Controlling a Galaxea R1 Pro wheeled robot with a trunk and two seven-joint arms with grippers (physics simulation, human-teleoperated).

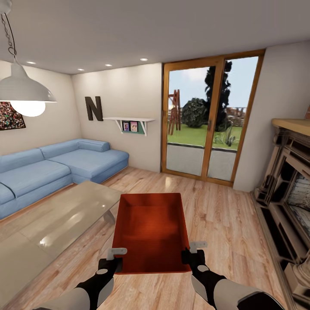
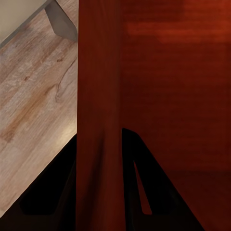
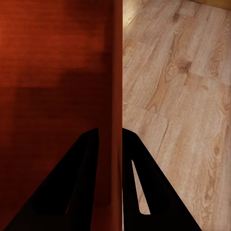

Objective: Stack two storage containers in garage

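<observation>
Orange-red storage container (image 1: 150, 230) — lidless, level — above the wood floor (image 1: 224, 224).

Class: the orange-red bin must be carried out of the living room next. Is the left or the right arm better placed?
Neither alone: left gripper pinches the storage container wall on its side, right gripper the opposite wall, so both should carry.

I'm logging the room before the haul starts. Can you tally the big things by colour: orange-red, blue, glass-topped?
Orange-red: 1, the storage container, held at its side walls by the left gripper and right gripper
Blue: 1, the corner sofa
Glass-topped: 1, the coffee table
Total: 3
</observation>
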